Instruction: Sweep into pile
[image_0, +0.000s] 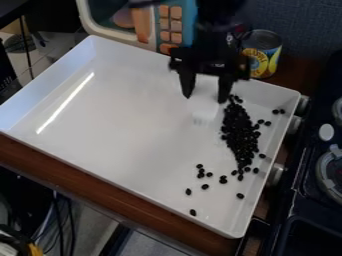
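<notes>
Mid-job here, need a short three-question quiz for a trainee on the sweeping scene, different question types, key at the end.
1. True or false: all the black beans lie within the dense pile.
2. The can stands: A) inside the tray; B) beyond the tray's far edge; C) on the pile.
3. Fill in: the gripper's jaws are ____ (together/apart).

Key: 1 false; 2 B; 3 apart.
</notes>
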